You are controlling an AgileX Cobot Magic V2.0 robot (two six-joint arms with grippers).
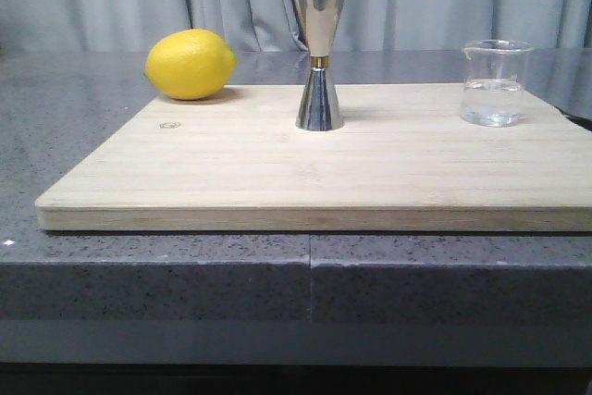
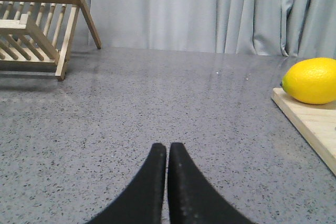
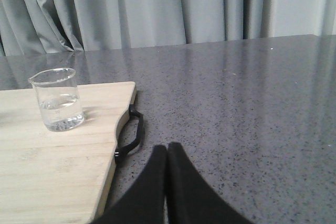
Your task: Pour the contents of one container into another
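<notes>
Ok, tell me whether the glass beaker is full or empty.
Partly filled. The beaker stands upright on the wooden board, clear liquid reaching roughly halfway up.

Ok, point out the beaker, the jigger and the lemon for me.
beaker (image 1: 496, 90), front view, glass wall at the water.
jigger (image 1: 319, 106), front view, lower cone.
lemon (image 1: 190, 64), front view, middle of the peel.

A board (image 1: 277, 173) lies flat on the counter (image 1: 139, 275). On it, the jigger (image 1: 319, 53) stands upright near the middle, toward the back. The lemon (image 1: 191, 64) sits at the back left corner, the beaker (image 1: 496, 82) at the back right, both well apart from the jigger. Off to the left, a rack (image 2: 37, 19) stands on the counter, well clear of the board.
</notes>
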